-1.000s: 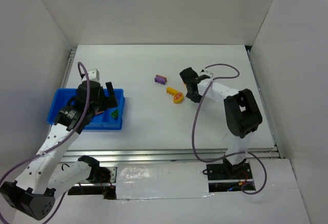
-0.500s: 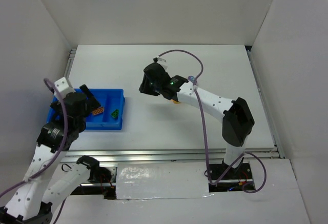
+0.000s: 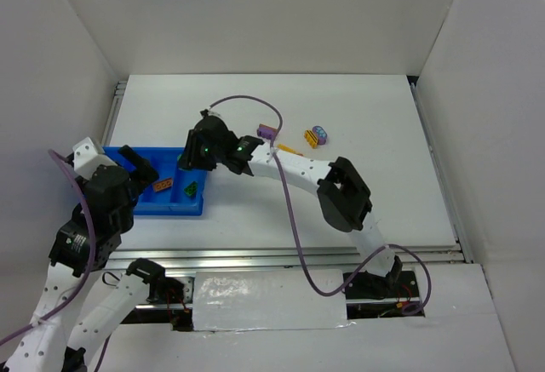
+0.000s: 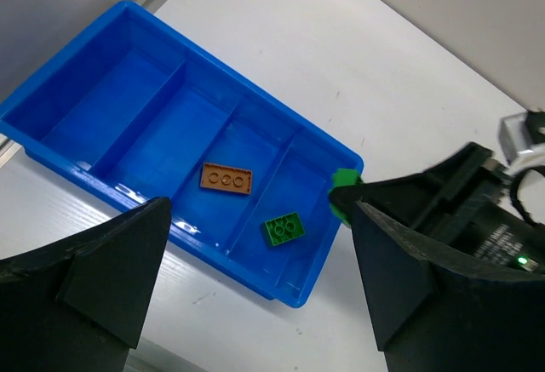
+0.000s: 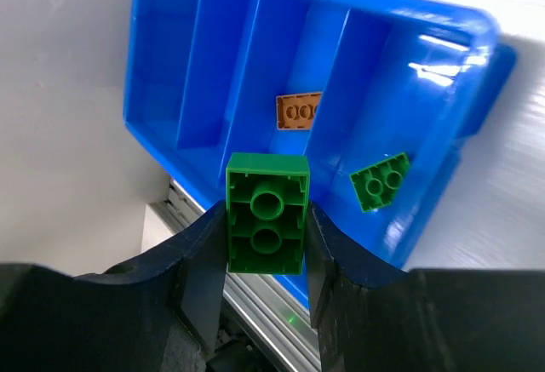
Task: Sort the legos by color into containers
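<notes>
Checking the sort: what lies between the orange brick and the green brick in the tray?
A blue divider; orange brick and green brick sit on either side. The left wrist view shows it.

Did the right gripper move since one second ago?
Yes. The right gripper went left, and is now at the right end of the blue tray.

2 legos (image 4: pixel 226 179) lie in adjacent tray compartments (image 4: pixel 128 100), others (image 3: pixel 317 134) on the table (image 3: pixel 383 117) rightward.

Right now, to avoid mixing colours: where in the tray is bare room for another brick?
Bare: two compartments of the blue tray, between its end wall and the orange brick. Occupied: that brick's compartment and the next, holding a green brick.
</notes>
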`<state>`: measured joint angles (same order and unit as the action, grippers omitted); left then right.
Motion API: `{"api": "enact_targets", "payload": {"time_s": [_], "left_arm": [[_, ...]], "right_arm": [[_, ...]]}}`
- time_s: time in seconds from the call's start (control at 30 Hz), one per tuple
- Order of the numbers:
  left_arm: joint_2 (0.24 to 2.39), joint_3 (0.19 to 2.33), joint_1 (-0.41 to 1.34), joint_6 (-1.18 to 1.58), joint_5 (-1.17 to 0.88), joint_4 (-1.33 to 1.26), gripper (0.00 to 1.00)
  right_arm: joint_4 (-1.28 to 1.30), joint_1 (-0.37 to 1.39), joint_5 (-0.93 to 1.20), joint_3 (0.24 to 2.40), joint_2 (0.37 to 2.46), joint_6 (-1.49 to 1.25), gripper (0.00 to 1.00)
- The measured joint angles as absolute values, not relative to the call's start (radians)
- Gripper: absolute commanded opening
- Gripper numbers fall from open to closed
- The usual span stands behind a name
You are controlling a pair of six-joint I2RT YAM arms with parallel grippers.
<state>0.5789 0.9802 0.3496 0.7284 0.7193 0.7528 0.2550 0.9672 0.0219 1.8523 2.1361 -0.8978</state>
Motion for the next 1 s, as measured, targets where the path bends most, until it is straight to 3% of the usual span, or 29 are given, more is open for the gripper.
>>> {"api": "enact_targets", "payload": {"time_s": [0.1, 0.2, 0.3, 0.37, 0.43, 0.73, 0.87, 1.0], "left_arm": [[0.587, 0.98, 0.35, 0.714, 0.709, 0.746, 1.0], [0.588, 0.98, 0.35, 0.708, 0.702, 0.741, 0.99], [0.588, 0.98, 0.35, 0.707, 0.699, 0.739, 0.99], [0.588, 0.979, 0.35, 0.707, 0.698, 0.739, 1.0], [0.588, 0.98, 0.35, 0.708, 0.699, 0.739, 1.0], [0.609, 0.98, 0.35, 0.715, 0.72, 0.739, 1.0], [0.685, 0.993, 0.35, 0.71, 0.718, 0.728, 0.99], [0.839, 1.065, 0.348, 0.701, 0.696, 0.698, 1.0]], "right_arm": [[0.259, 0.978, 0.034, 1.896, 2.191, -0.9, 0.19], [0.262, 0.979, 0.037, 1.898, 2.206, -0.901, 0.42], [0.247, 0.979, 0.037, 1.889, 2.204, -0.902, 0.51], [0.236, 0.979, 0.038, 1.88, 2.201, -0.9, 0.72], [0.225, 0.979, 0.042, 1.86, 2.192, -0.901, 0.83], [0.204, 0.97, 0.049, 1.767, 2.103, -0.854, 0.85], [0.175, 0.931, 0.062, 1.585, 1.922, -0.815, 0.87], [0.131, 0.781, 0.087, 1.402, 1.702, -0.725, 0.88]]}}
